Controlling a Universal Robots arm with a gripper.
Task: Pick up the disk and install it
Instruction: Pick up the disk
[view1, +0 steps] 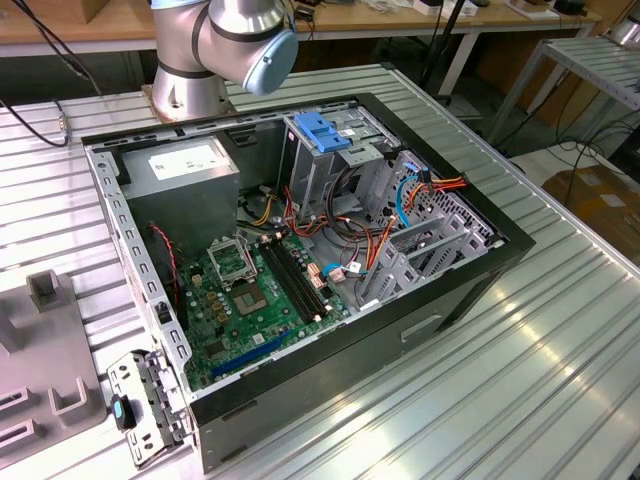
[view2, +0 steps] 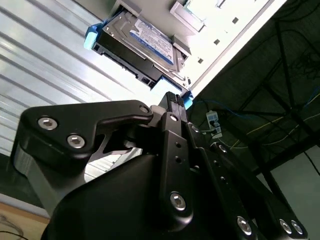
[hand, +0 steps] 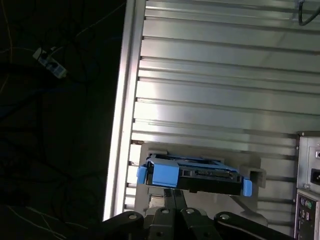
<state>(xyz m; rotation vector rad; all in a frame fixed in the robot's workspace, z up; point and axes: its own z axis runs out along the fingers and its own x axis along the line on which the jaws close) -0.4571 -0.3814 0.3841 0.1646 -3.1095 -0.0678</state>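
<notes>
Currently the flat black rectangular disk (hand: 195, 176) with bright blue plastic rails is lying on a pale grey block-shaped stand (hand: 252, 176). The black metal claw (hand: 173, 196) is hovering just beside that stand, and it is fully shut. We are judging the disk rigid, dense and shock-sensitive, best gripped across its flat faces.

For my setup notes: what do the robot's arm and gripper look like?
The arm has rounded silver-grey joints with a light-blue round cap. The gripper is black, built from flat angular links fastened with silver screws.
</notes>
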